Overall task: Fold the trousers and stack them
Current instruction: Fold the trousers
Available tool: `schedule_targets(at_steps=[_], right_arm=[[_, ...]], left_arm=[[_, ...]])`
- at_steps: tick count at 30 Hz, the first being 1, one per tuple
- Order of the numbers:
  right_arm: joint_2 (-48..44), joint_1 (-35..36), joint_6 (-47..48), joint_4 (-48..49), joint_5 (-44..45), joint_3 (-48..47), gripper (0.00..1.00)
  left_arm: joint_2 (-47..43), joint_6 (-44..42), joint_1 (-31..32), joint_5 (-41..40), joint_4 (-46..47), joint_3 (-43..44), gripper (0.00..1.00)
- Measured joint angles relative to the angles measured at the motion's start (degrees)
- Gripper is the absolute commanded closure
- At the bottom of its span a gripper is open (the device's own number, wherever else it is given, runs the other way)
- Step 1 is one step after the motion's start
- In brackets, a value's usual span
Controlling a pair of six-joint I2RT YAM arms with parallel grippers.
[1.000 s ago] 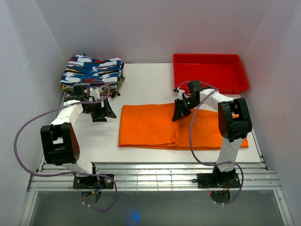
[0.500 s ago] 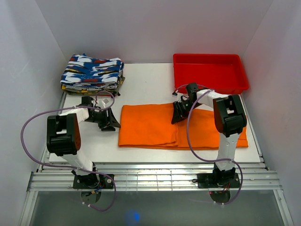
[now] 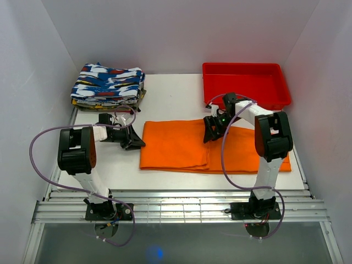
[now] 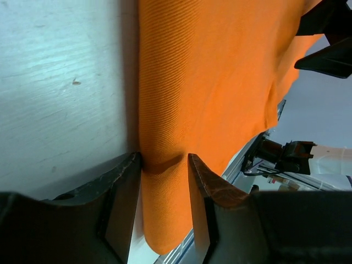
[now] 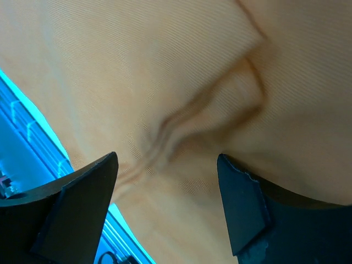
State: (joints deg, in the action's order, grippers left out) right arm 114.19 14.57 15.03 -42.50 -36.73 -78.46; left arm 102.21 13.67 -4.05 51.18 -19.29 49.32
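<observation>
The orange trousers [image 3: 176,146] lie flat across the table's middle, folded, with a doubled layer on their left half. My left gripper [image 3: 140,144] is low at their left edge. In the left wrist view its jaws stand partly apart astride that rounded edge [image 4: 165,110], with the cloth lying between the fingers [image 4: 201,181] and not pinched up. My right gripper [image 3: 209,132] hovers open over the upper middle of the trousers. In the right wrist view a small wrinkle of cloth [image 5: 209,110] lies beyond the wide-apart fingers [image 5: 242,203], which hold nothing.
A stack of blue, white and red patterned folded clothes [image 3: 108,84] sits at the back left, just behind the left arm. A red plastic tray [image 3: 245,66] stands at the back right. White walls close in the table on three sides.
The left gripper slid right to the trousers' left edge and narrowed its jaws around it. The right gripper opened, let go of the cloth and shifted slightly.
</observation>
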Motion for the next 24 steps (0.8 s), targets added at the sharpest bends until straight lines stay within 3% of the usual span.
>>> schedule_targets(at_steps=[2,5,8,9,10,11,16,24], right_arm=[[-0.6,-1.6,1.2,-1.1,1.4,0.0,0.21],[-2.2,-4.5,3.0,-2.8,3.3,0.4,0.21],[-4.2,-7.2,4.4,-4.5,5.0,1.1,0.19],[-4.9,-7.9,4.9,-5.0,5.7,1.4,0.17],[-5.7,-8.6,5.4,-5.9,6.4,1.7,0.16],[-6.5,-9.2,6.2,-6.5,7.2,1.9,0.16],[-10.0,-13.5,10.3,-9.7,10.8,3.6,0.12],[-12.3,-22.9,16.3,-14.6,14.5,3.6,0.12]], left_arm=[[0.3,0.6,0.1,1.5,1.4,-0.2,0.42],[0.5,1.9,0.3,3.5,4.0,-1.7,0.44],[0.5,2.9,0.7,4.2,5.9,-3.0,0.66],[0.5,3.1,0.8,4.1,6.3,-3.3,0.86],[0.5,3.3,0.8,4.1,6.6,-3.5,0.96],[0.5,3.2,0.8,4.0,6.8,-3.7,1.0],[-1.6,2.4,-1.3,3.7,4.9,-3.6,1.0],[-10.4,-9.4,-15.9,3.1,-11.7,2.8,1.0]])
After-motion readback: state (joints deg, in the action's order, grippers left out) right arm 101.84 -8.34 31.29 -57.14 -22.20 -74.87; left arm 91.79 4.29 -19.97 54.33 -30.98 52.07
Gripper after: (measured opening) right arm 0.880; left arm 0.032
